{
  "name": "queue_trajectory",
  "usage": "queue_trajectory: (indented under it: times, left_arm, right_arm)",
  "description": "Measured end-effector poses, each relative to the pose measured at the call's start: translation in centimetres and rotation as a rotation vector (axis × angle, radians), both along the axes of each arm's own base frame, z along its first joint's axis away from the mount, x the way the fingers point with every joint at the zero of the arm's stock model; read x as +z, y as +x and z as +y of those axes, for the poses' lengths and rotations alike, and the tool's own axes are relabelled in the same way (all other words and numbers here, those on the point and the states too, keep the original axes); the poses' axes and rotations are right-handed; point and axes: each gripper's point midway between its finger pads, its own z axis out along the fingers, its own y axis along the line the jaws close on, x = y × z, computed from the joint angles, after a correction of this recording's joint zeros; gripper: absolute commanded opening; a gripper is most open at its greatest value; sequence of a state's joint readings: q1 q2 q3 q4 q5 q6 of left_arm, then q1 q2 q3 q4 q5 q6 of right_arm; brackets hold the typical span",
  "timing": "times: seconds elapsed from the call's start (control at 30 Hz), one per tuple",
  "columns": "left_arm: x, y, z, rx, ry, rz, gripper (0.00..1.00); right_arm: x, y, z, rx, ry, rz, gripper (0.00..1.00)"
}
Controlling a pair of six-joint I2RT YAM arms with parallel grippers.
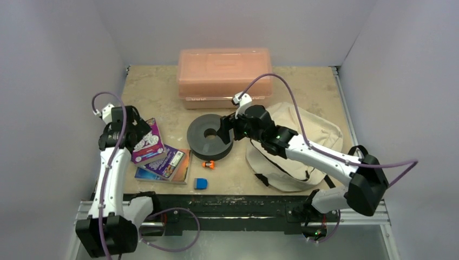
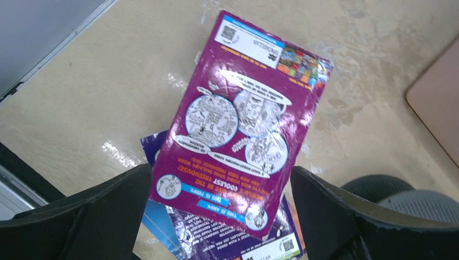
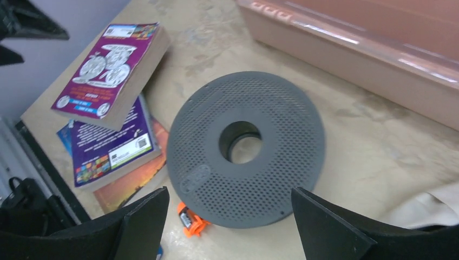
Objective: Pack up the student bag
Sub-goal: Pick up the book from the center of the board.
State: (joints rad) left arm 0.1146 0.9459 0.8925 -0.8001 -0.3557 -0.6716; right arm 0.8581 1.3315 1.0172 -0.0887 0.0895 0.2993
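Left gripper (image 2: 219, 181): jaws wide, above the purple book (image 2: 243, 124), not touching it. That book sits skewed on other books (image 1: 165, 165), left of frame in the top view. Right gripper (image 3: 230, 197): also spread, holding nothing, hanging over the grey disc (image 3: 270, 135) at centre. Student bag (image 1: 319, 132) lies right of centre under my right arm, just beside the disc. Salmon box (image 1: 224, 73) is upper centre.

The left gripper (image 2: 219, 181) and right gripper (image 3: 230, 197) are black, on white-shelled arms (image 1: 110, 176) trailing purple cables (image 1: 295, 103).
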Motion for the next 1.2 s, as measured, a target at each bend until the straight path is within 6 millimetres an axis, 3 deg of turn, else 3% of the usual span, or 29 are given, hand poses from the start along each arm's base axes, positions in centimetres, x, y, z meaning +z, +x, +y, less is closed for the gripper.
queue_trajectory:
  times: [0.2, 0.27, 0.4, 0.53, 0.7, 1.03, 1.13, 1.2]
  left_arm:
    - [-0.9, 1.6, 4.8, 0.146, -0.078, 0.053, 0.99]
    - [-1.2, 2.4, 6.6, 0.16, -0.105, 0.064, 1.0]
    - [-2.9, 3.7, 7.6, 0.107, -0.193, 0.054, 1.0]
    - [-4.2, 3.6, 7.8, 0.036, -0.271, 0.019, 1.0]
    - [-5.5, 5.3, 7.6, -0.119, -0.338, -0.016, 1.0]
    - [-8.7, 7.2, 5.6, -0.343, -0.522, -0.028, 0.98]
    - [-8.9, 7.2, 5.3, -0.361, -0.551, -0.036, 0.94]
    - [-8.9, 7.4, 5.2, -0.372, -0.568, -0.051, 0.85]
  right_arm:
    - [-2.4, -2.0, 4.0, 0.156, 0.029, 0.077, 0.89]
    - [-2.1, -2.7, 4.5, 0.189, 0.052, 0.081, 0.89]
    - [-0.5, -4.0, 4.1, 0.231, 0.104, 0.052, 0.89]
    - [1.8, -5.7, 3.0, 0.284, 0.163, -0.013, 0.89]
    - [5.2, -8.3, 1.5, 0.365, 0.25, -0.126, 0.89]
    - [9.1, -12.4, 0.1, 0.478, 0.344, -0.267, 0.89]
    - [9.4, -12.9, 0.0, 0.498, 0.358, -0.283, 0.89]
    - [9.3, -13.2, 0.1, 0.51, 0.359, -0.283, 0.89]
